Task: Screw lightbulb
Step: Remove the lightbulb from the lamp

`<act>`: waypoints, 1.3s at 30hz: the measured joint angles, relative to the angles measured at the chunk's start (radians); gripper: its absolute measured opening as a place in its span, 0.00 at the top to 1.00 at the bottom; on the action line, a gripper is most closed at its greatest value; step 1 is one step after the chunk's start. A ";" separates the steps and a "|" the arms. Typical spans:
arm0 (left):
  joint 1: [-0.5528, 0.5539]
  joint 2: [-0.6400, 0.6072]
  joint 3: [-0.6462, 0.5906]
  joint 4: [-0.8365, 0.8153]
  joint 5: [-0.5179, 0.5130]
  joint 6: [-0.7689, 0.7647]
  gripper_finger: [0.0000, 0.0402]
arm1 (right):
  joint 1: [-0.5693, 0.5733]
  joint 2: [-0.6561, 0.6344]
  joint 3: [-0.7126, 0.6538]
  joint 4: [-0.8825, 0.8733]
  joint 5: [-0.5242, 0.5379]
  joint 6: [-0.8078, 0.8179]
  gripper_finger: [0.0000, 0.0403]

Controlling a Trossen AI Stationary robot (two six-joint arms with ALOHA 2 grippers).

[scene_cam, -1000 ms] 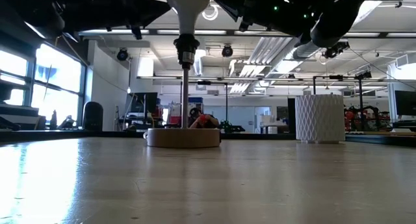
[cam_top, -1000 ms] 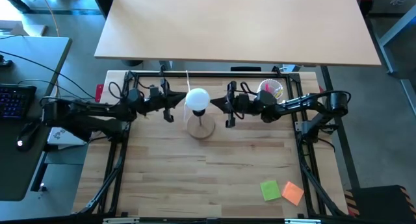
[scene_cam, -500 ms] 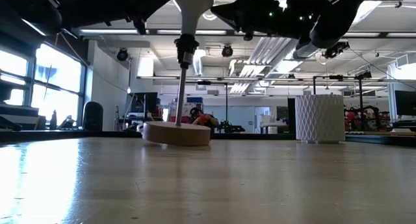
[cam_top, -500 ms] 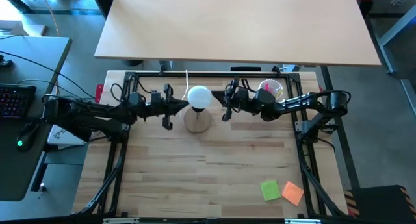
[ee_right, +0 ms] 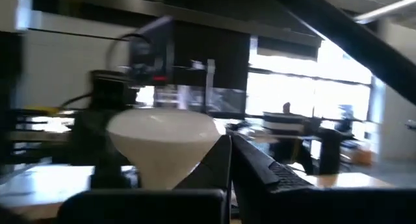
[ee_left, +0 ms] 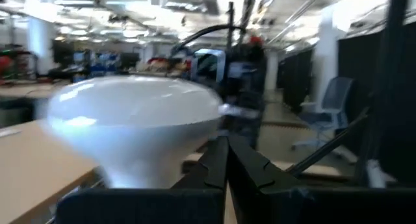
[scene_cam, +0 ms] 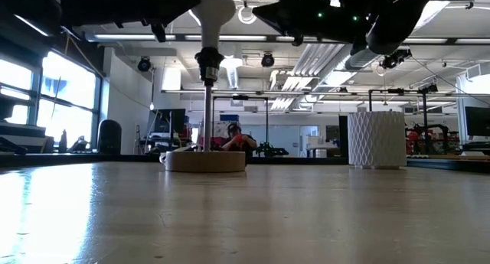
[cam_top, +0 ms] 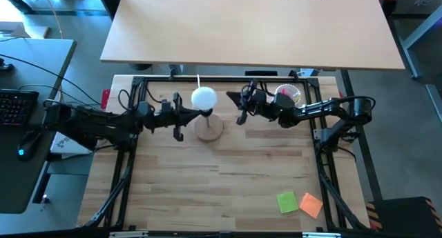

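The white lightbulb sits on top of a lamp, in the black socket of a thin stem. The stem rises from the round wooden base, which lies flat on the table. My left gripper is shut and reaches in from the table's left to the bulb's neck, under the globe. My right gripper, also shut, hovers to the right of the globe with a small gap. Each wrist view shows the bulb close beside that arm's shut fingers. My left gripper lies with the outer side of one shut finger against the bulb's cone-shaped neck, below the globe. The fingers come in about level from the table's left. The bulb stays upright in the socket, and the lamp's base rests on the table.
A ribbed white cup with pink items stands at the far right, behind my right arm. A green and an orange sticky note lie near the front right corner. Bare wood lies in front of the lamp.
The lamp tipped, with one side of its base lifted, then settled flat again. Base and bulb now stand slightly farther left and toward the far edge. My right gripper swung toward the far edge, away from the bulb. My left gripper shifted slightly nearer, to the bulb's neck.
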 joint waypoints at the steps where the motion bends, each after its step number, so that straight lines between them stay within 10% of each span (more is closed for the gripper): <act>1: -0.003 -0.015 0.000 -0.032 -0.022 0.008 1.00 | 0.000 0.000 0.000 0.001 -0.047 -0.002 1.00; 10: 0.008 -0.160 -0.001 -0.207 -0.233 0.182 1.00 | -0.013 0.000 0.100 -0.158 -0.387 0.017 1.00; 17: 0.092 -0.224 0.000 -0.158 -0.280 0.266 1.00 | -0.012 0.000 0.177 -0.292 -0.374 -0.068 1.00; 24: 0.179 -0.179 0.000 -0.144 -0.063 0.150 1.00 | -0.031 0.001 0.182 -0.306 -0.332 -0.052 1.00; 39: 0.122 -0.096 0.001 -0.035 0.015 0.071 1.00 | -0.078 0.028 0.184 -0.299 -0.201 0.011 1.00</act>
